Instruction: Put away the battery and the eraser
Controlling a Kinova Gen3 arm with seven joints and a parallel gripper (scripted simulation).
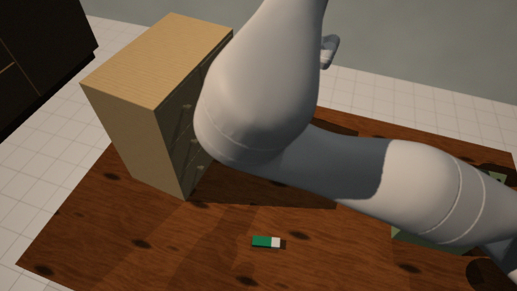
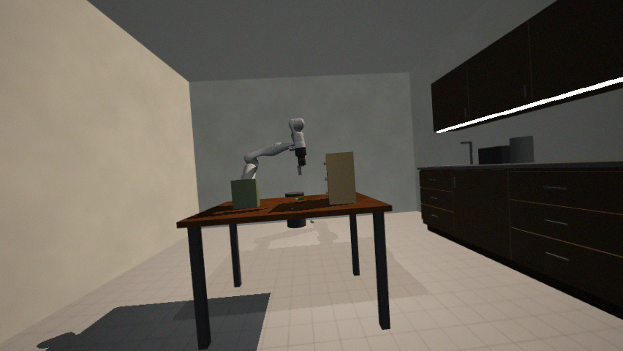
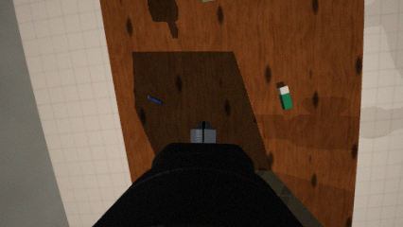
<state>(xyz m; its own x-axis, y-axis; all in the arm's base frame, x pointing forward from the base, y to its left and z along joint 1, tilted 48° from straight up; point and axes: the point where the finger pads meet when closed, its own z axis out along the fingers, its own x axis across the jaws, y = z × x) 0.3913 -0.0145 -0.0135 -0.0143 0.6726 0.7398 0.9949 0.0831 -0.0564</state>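
The small wooden chest (image 1: 130, 133) (image 2: 341, 178) stands upright at one end of the table. Its near, left-hand column of drawers looks pushed in; the arm hides the right-hand column in the top view. The green and white eraser (image 1: 266, 241) (image 2: 299, 199) (image 3: 285, 97) lies flat on the table (image 1: 90, 224) (image 3: 303, 38), in front of the chest and off to its left side. No nine-volt battery can be made out. My gripper (image 2: 300, 172) (image 3: 203, 129) is shut and empty, pointing down high above the table in front of the chest; the arm hides it in the top view.
A small thin blue object (image 3: 155, 100) (image 2: 293, 208) lies in the chest's shadow. A green box (image 2: 245, 194) (image 1: 403, 233) stands at the table's other end; its inside is not visible. The arm spans from that end toward the chest. Knobs stick out from the drawer fronts.
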